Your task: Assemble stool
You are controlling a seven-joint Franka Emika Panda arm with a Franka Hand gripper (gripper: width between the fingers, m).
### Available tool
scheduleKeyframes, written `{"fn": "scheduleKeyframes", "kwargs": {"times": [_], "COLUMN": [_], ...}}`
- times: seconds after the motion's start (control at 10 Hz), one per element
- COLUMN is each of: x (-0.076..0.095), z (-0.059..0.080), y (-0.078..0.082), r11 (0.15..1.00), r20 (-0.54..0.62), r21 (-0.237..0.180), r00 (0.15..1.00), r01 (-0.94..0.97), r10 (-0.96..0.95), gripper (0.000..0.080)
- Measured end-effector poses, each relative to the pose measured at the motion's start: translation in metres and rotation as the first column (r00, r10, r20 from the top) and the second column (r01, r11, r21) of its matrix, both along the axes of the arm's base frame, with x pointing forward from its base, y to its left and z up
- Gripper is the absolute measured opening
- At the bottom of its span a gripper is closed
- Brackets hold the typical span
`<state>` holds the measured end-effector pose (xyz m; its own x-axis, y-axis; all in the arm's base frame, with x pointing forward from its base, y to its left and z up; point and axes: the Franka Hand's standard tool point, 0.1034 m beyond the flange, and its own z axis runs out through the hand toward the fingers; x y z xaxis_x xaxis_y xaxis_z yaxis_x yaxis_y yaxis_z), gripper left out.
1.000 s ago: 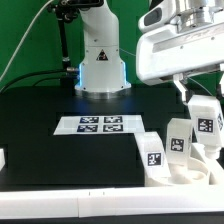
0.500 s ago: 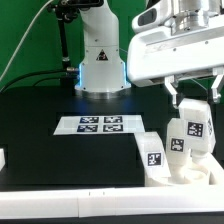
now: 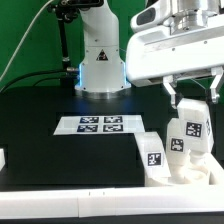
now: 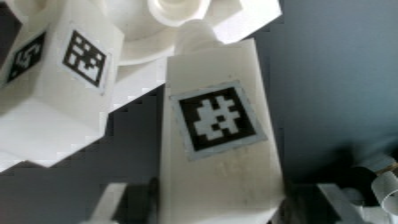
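Since the frame a second back, the wrist housing and the held leg (image 3: 193,124) have been shifted toward the exterior view's left and lowered slightly; over the last half second nothing is seen to have changed.

Much is hidden. The gripper (image 3: 192,100) is largely covered by the big white wrist housing in the upper right of the exterior frame, and only the pale fingers are made out at either side of the leg. The seat (image 3: 186,172) is masked by the legs standing in it. In the wrist view the fingers are blurred at the frame's lower edge, and the seat (image 4: 178,15) is only glimpsed beyond the leg's far end.

The surface is a black desk (image 3: 40,125) with a green backdrop behind, the robot base (image 3: 100,60) at upper centre, and the marker board (image 3: 100,124) lying flat in the middle.

The gripper is pinched on the tagged leg (image 4: 217,120) — held near its top, roughly upright, directly above the seat at the lower right of the frame. Two more legs stand there, one (image 3: 151,150) toward the exterior view's left and another (image 3: 178,140) just beside the held one — whether they touch cannot be told.
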<state>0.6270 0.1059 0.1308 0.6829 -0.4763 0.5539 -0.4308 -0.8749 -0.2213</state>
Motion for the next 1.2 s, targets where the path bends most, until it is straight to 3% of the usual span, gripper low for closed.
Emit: {"fn": "scheduleKeyframes", "kwargs": {"times": [0.6, 1.2], "x": [-0.007, -0.011], "z": [-0.018, -0.034], "y": [0.005, 0.001], "r11": [1.0, 0.999], "r20": [-0.019, -0.019], "r21": [-0.01, -0.035], "r00": [1.0, 1.0], "r01": [-0.002, -0.004], "r10": [0.001, 0.004], "gripper": [0.032, 0.032]}}
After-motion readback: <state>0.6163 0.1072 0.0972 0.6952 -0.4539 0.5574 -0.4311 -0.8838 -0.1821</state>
